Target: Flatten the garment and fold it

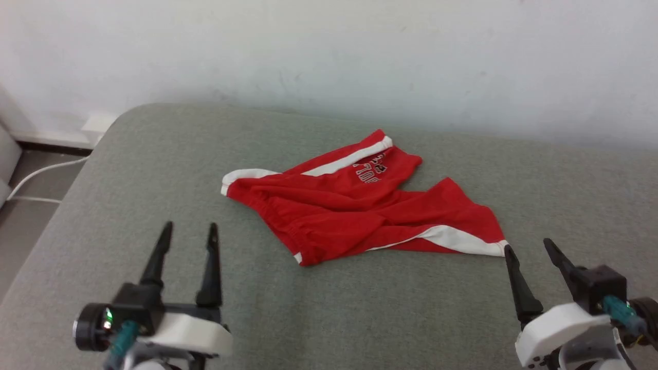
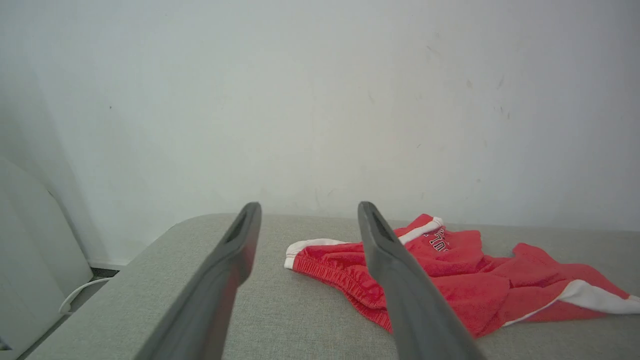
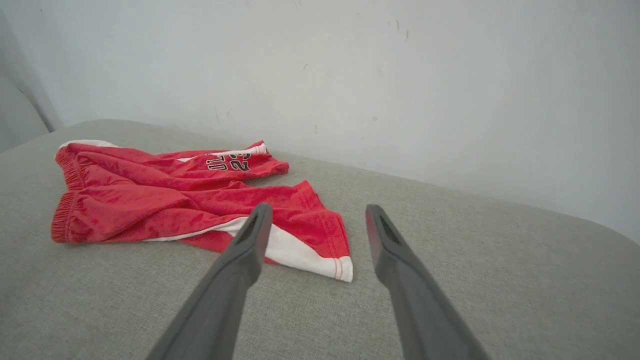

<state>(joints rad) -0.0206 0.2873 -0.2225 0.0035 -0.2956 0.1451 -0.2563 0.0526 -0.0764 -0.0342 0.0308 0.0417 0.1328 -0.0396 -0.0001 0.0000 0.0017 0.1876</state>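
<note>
Both end effectors sit nearest to me, and both stand wide open with nothing between the fingers. My left end effector (image 1: 189, 226) hangs on the near side of the garment (image 1: 360, 216), off its waistband end and apart from it. My right end effector (image 1: 528, 245) is just beside the white-trimmed hem corner of the garment's nearer leg. Those red shorts lie crumpled on the grey padded surface (image 1: 154, 169), waistband bunched, the lettered leg twisted away on the far side and the nearer leg creased over itself.

Trouble I foresee: the cloth is layered at the waistband, so a pinch there may catch one layer only. A pull would then drag the heap rather than spread it. Closing too shallowly on the hem corner could let the soft fabric slip out. Uneven pulls from the two ends would likely skew the shorts. As for containers, the job calls for none; the garment rests straight on the padding.
</note>
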